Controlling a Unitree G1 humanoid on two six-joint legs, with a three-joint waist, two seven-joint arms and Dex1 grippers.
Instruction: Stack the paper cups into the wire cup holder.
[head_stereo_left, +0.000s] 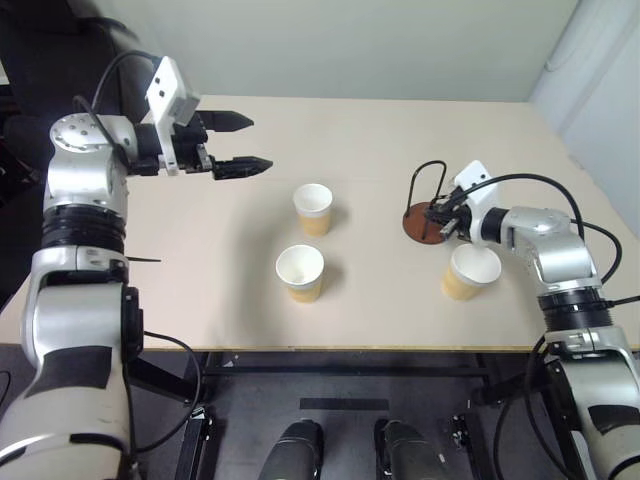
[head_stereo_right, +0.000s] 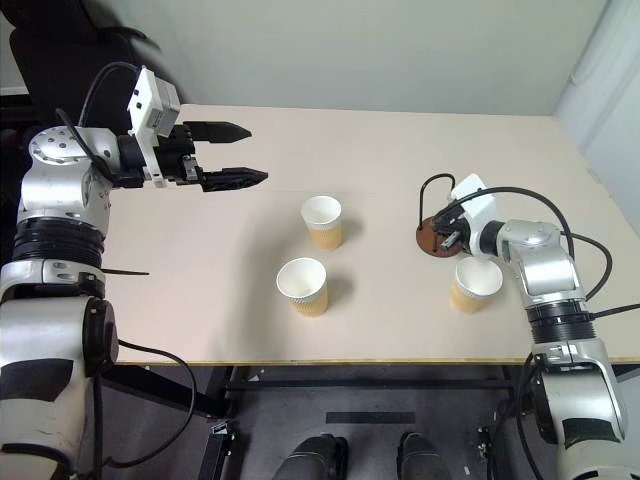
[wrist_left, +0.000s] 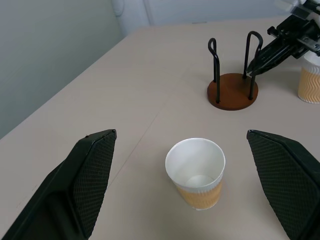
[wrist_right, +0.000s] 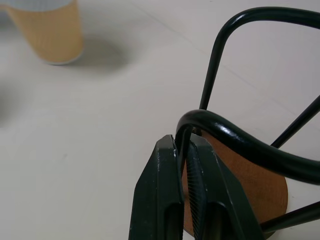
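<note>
1. Paper cups: I count three upright on the table (head_stereo_left: 200, 300); two (head_stereo_left: 313, 208) (head_stereo_left: 300, 272) mid-table, one (head_stereo_left: 470, 272) just beside my right arm.
2. Wire cup holder (head_stereo_left: 428, 215) stands right of centre, holding no cups; my right gripper (wrist_right: 184, 165) is clamped on one of its wire loops.
3. My left gripper (head_stereo_left: 240, 143) hovers spread wide, holding nothing, well left of the cups.

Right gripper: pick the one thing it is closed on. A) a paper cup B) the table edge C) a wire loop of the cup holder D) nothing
C: in the right wrist view the right gripper has its two fingers pinched on a black wire loop of the cup holder, while the nearest paper cup stands free on the table beside it.
</note>
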